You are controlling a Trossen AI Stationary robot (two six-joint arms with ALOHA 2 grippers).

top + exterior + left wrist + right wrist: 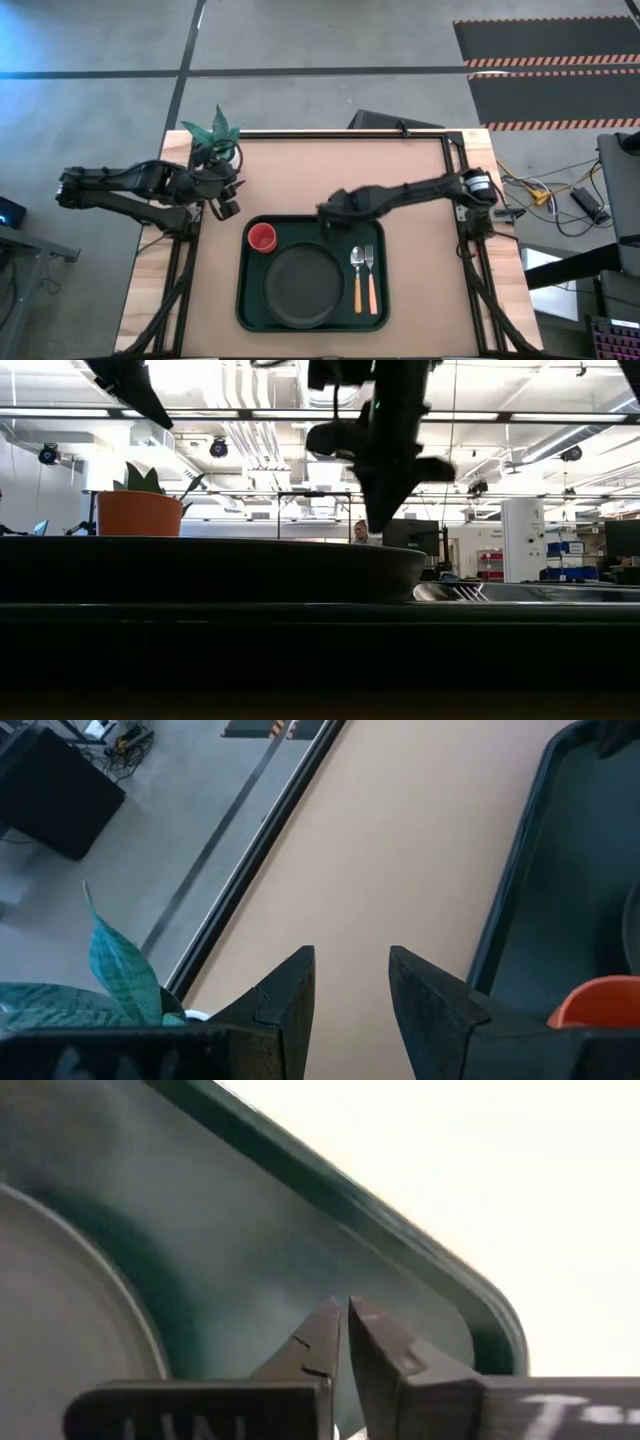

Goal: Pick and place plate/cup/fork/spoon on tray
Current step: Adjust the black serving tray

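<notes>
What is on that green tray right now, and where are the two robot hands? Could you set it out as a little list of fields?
tray: dark green tray, in the table's near half
plate: dark plate in the tray's middle
cup: red cup in the tray's far left corner
spoon: spoon right of the plate, orange handle
fork: fork just right of the spoon
left gripper: left gripper open, empty, over the table beside the tray
right gripper: right gripper shut, empty, above the tray's far edge
plant: potted plant at the table's far left corner
</notes>
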